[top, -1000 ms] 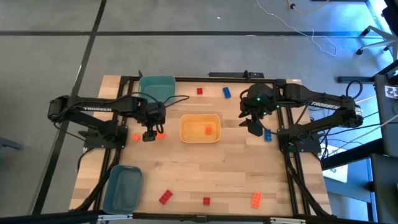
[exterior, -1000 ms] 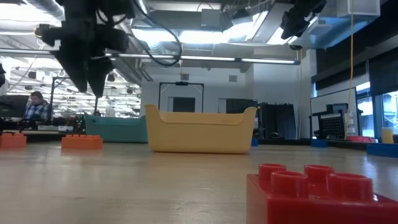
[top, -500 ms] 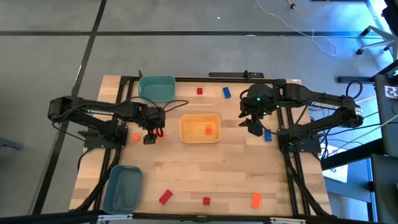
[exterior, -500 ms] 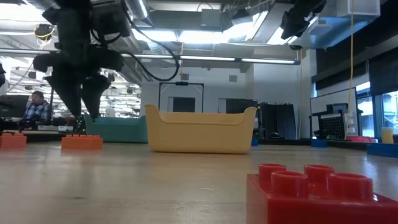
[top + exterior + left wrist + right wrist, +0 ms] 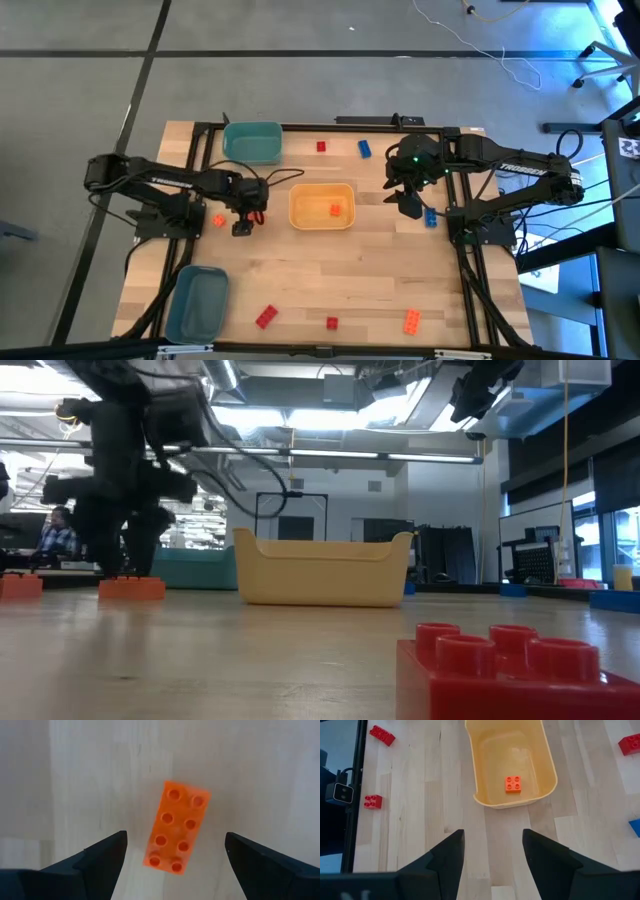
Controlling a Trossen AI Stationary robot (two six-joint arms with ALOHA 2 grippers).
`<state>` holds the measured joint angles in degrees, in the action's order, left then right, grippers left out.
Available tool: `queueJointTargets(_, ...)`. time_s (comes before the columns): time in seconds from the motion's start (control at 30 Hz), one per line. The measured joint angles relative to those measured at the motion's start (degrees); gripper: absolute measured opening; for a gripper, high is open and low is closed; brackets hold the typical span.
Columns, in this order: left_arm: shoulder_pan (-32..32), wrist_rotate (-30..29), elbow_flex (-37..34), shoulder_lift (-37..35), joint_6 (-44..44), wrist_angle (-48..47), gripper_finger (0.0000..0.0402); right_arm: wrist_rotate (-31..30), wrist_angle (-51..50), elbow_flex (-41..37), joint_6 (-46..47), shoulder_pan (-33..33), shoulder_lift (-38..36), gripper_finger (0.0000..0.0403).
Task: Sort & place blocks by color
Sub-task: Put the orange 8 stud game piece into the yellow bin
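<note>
The left tool [image 5: 172, 857] is shown poised directly above an oblong orange block [image 5: 176, 826] that lies flat on the bench [image 5: 340, 270], just left of the yellow-orange bin [image 5: 321, 206]. In the left wrist view the block is framed between the two dark fingers [image 5: 97, 855], which stand wide apart and touch nothing. The block's long axis is set roughly crosswise to the line between the fingertips, slightly tilted, so that a closing stroke is judged to meet its long sides. In the low view the tool tips are seen just over the block's top. The left arm is plainly the nearer one. The right tool [image 5: 410, 203] is held well above the bench to the right of the bin, fingers apart and empty; a square orange block [image 5: 513, 784] is seen already lying inside the bin.
</note>
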<state>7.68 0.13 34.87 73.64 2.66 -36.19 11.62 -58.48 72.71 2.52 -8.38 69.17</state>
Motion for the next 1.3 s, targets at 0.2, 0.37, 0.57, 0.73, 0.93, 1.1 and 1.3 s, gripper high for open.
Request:
queueJointTargets(0.2,0.02,-2.17,0.24,6.33,-1.57,-0.24,0.0331,0.00,0.02,0.00,0.01,0.00,0.00,0.0202)
queueJointTargets(0.37,0.04,-1.91,0.31,7.88,-3.47,-0.51,0.0331,-0.01,0.04,0.00,0.01,0.00,0.00,0.0202)
queueJointTargets(0.57,0.00,-2.73,0.26,7.73,-4.46,-0.49,0.0331,0.00,0.42,0.00,0.01,0.00,0.00,0.0202)
queueJointTargets(0.73,0.00,-2.32,0.21,7.75,-3.98,-0.02,0.0331,-0.02,0.50,0.00,0.01,0.00,0.00,0.0202)
queueJointTargets(0.93,0.02,-1.71,0.17,7.75,-4.25,0.62,0.0331,-0.02,0.50,0.00,0.03,0.00,0.00,0.0202)
queueJointTargets(1.1,0.00,-2.36,0.17,7.75,-4.02,0.84,0.0326,-0.01,0.48,0.00,0.03,0.00,0.00,0.0202)
queueJointTargets(1.3,-0.51,-3.13,0.50,7.84,-3.77,0.85,0.0294,0.00,0.48,0.00,0.03,0.00,0.00,0.0202)
